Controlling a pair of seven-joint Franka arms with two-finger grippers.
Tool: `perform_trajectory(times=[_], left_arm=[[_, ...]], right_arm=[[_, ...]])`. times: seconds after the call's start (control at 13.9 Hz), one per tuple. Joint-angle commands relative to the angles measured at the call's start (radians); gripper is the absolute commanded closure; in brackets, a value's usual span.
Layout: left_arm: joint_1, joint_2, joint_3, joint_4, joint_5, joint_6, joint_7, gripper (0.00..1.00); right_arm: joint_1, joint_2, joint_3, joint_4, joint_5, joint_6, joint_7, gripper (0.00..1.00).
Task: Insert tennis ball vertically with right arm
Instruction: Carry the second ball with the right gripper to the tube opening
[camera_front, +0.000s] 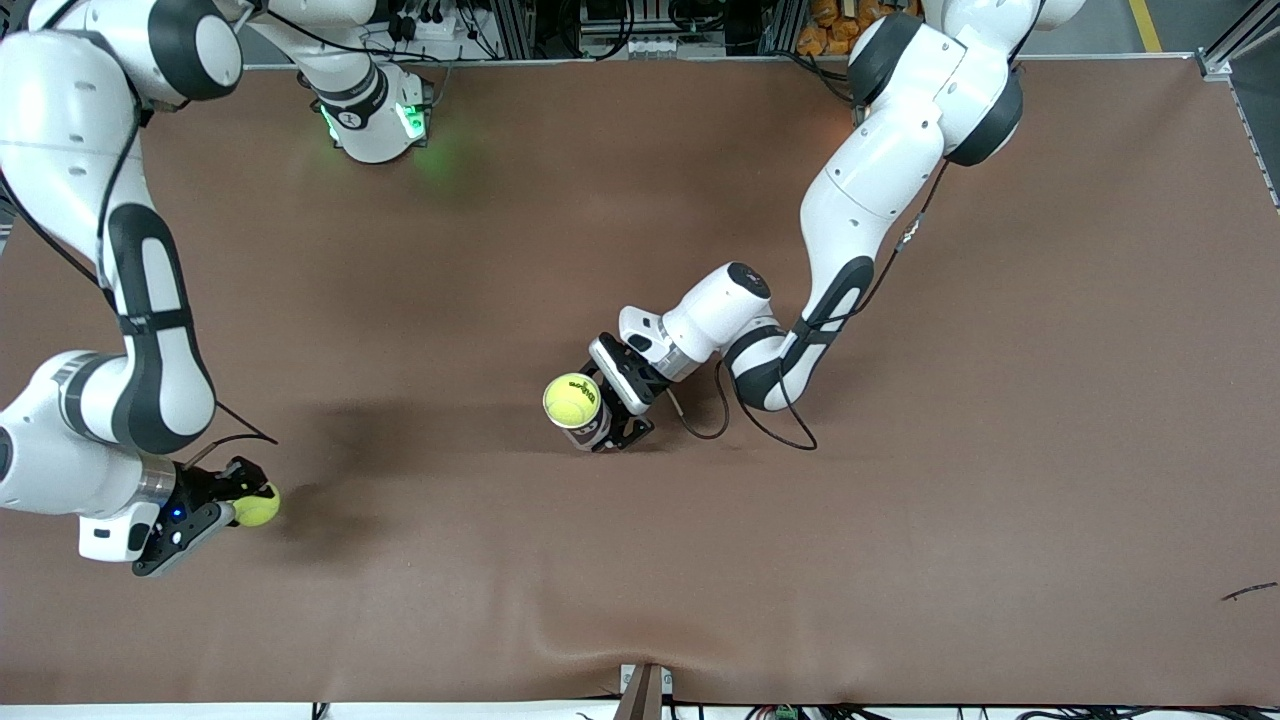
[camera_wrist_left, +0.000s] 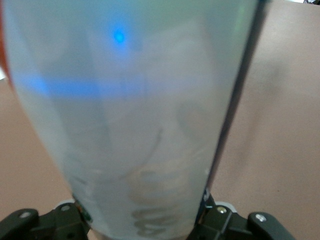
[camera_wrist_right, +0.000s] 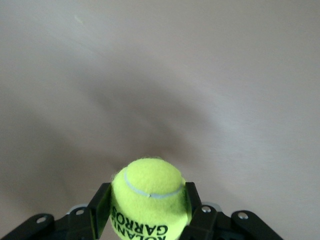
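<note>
My right gripper (camera_front: 250, 497), with a small blue light on its body, hangs low over the brown table toward the right arm's end. It is shut on a yellow-green tennis ball (camera_front: 259, 510). In the right wrist view that ball (camera_wrist_right: 150, 192) sits squeezed between both black fingers of the right gripper (camera_wrist_right: 148, 212), its printed lettering showing. Near the table's middle my left gripper (camera_front: 603, 425) is shut on an upright clear tube (camera_front: 590, 433). Another tennis ball (camera_front: 572, 399) shows at the tube's top. The tube (camera_wrist_left: 140, 125) fills the left wrist view, and the left gripper (camera_wrist_left: 145, 222) clamps its sides.
The brown table cover (camera_front: 900, 520) has a raised wrinkle near its front edge (camera_front: 640, 640). The left arm's black cable (camera_front: 770, 425) loops onto the table beside its wrist. A small dark mark (camera_front: 1250, 592) lies toward the left arm's end.
</note>
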Motion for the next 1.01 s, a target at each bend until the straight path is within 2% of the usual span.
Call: perform_trajectory(times=[0.0, 0.22, 0.36, 0.65, 0.79, 0.93], left_arm=[[0.002, 0.004, 0.001, 0.010, 0.023, 0.022, -0.008, 0.20], [0.002, 0.004, 0.001, 0.010, 0.023, 0.022, -0.007, 0.20], [0.002, 0.004, 0.002, 0.010, 0.023, 0.022, -0.007, 0.20], [0.002, 0.002, 0.001, 0.010, 0.022, 0.022, -0.008, 0.20], [-0.003, 0.004, 0.002, 0.012, 0.018, 0.021, -0.008, 0.20], [-0.003, 0.005, 0.000, 0.012, 0.018, 0.021, -0.008, 0.20]], right_arm=[[0.011, -0.088, 0.081, -0.028, 0.017, -0.096, 0.199, 0.88], [0.028, -0.139, 0.187, -0.029, 0.021, -0.185, 0.525, 0.87], [0.031, -0.161, 0.260, -0.029, 0.055, -0.185, 0.717, 0.87], [0.035, -0.173, 0.404, -0.029, 0.056, -0.185, 1.095, 0.87], [0.051, -0.176, 0.449, -0.031, 0.056, -0.187, 1.236, 0.85], [0.093, -0.178, 0.457, -0.029, 0.056, -0.184, 1.351, 0.85]])
